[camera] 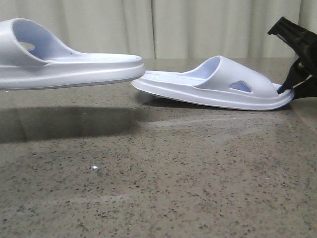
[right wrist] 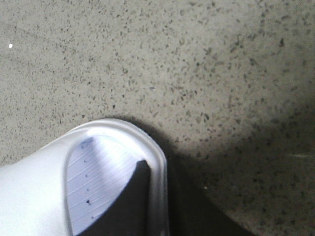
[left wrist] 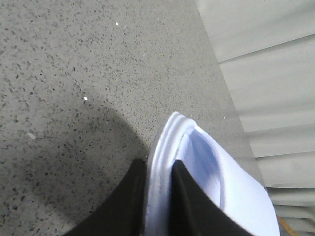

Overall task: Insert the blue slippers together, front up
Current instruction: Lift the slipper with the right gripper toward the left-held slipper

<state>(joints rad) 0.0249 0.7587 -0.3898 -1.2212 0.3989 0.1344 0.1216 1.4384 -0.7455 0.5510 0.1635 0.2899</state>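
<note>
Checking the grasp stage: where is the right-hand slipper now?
Front view: the right slipper sits right of centre, toe end gripped by the right gripper, heel near the lifted left slipper.

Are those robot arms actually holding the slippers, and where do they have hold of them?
Yes, one each. The left gripper pinches the raised slipper by its sole rim; the right gripper pinches the toe-end rim of the other slipper.

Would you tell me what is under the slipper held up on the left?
Under the left slipper only its dark shadow lies on the speckled table; it hangs clear of the surface. Its underside itself is not visible.
</note>
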